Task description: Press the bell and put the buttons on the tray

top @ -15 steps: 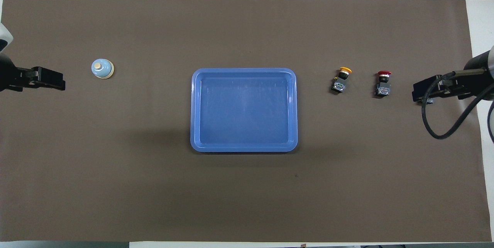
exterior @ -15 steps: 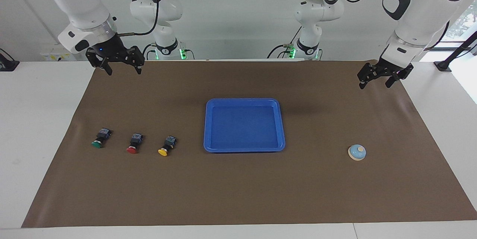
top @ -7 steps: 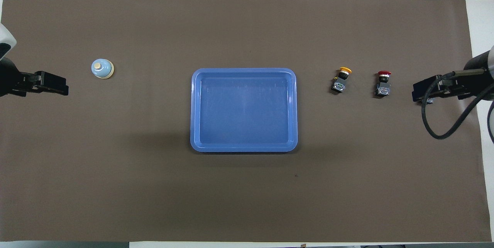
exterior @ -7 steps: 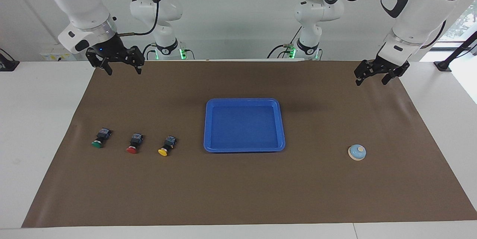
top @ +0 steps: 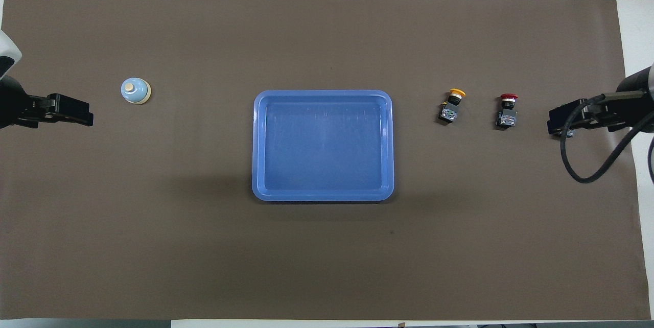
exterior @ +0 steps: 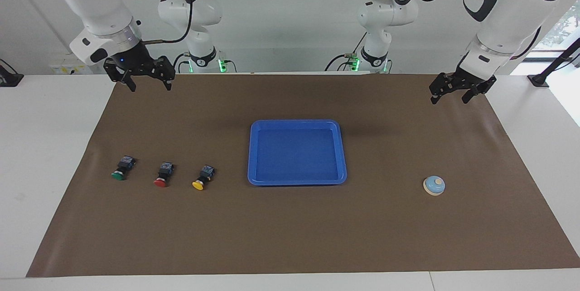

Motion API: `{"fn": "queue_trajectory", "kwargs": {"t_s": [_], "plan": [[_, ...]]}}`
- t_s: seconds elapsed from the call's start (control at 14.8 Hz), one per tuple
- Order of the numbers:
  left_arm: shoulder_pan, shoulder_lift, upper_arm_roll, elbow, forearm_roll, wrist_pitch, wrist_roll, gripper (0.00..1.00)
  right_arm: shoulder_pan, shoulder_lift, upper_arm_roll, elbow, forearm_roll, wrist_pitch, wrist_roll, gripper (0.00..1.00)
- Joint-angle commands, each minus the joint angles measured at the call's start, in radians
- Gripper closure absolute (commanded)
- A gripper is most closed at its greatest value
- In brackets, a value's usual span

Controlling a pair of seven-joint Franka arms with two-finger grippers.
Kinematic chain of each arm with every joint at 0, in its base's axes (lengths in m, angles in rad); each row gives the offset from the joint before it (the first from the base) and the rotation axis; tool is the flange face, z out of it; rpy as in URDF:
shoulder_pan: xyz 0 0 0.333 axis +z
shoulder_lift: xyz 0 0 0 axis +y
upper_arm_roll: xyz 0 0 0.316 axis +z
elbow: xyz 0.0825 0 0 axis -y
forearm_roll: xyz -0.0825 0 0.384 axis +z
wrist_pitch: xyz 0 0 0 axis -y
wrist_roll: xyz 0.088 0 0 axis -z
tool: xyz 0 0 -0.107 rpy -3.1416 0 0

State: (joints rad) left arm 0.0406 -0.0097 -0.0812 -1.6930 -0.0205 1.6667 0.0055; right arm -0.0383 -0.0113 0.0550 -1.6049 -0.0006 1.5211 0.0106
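Observation:
The light blue bell point(exterior: 434, 185) stands on the brown mat toward the left arm's end; it also shows in the overhead view point(top: 135, 91). The blue tray point(exterior: 297, 123) lies empty at the middle point(top: 323, 94). The green button point(exterior: 120, 169), red button point(exterior: 161, 175) and yellow button point(exterior: 201, 178) lie in a row toward the right arm's end. In the overhead view the yellow button point(top: 451, 106) and red button point(top: 507, 111) show; the green one is mostly hidden under my right gripper point(top: 554, 121). My left gripper point(exterior: 448, 96) hangs open and empty over the mat. My right gripper point(exterior: 145, 84) hangs open and empty over the mat's edge.
The brown mat point(exterior: 290, 236) covers most of the white table. A black cable loops from the right arm's wrist point(top: 577, 164) above the mat.
My left gripper has shifted slightly toward the tray's side. The right arm has barely moved. Bell, buttons and tray have not moved.

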Motion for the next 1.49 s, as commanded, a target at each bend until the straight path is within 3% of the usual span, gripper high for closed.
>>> {"fn": "queue_trajectory", "kwargs": {"t_s": [0.0, 0.41, 0.68, 1.02, 1.22, 1.42], "plan": [[0.001, 0.013, 0.006, 0.026, -0.021, -0.021, -0.01, 0.0, -0.02, -0.016, 0.008, -0.02, 0.004, 0.004, -0.02, 0.0], [-0.008, 0.034, 0.006, 0.11, -0.006, -0.119, -0.015, 0.0, -0.008, -0.038, 0.012, -0.065, 0.004, 0.031, -0.015, 0.0], [-0.01, 0.022, 0.006, 0.107, -0.007, -0.125, -0.013, 0.0, -0.002, -0.061, 0.019, -0.196, 0.004, 0.197, 0.023, 0.0], [-0.011, 0.016, 0.004, 0.093, -0.007, -0.128, -0.013, 0.0, 0.069, 0.123, 0.026, -0.202, -0.001, 0.399, 0.21, 0.0], [-0.01, 0.008, 0.004, 0.081, -0.009, -0.124, -0.012, 0.0, 0.103, 0.209, 0.026, -0.275, -0.001, 0.616, 0.29, 0.0], [-0.002, 0.008, 0.006, 0.082, -0.009, -0.114, -0.01, 0.0, 0.127, 0.305, 0.023, -0.282, -0.006, 0.698, 0.351, 0.0]]}}
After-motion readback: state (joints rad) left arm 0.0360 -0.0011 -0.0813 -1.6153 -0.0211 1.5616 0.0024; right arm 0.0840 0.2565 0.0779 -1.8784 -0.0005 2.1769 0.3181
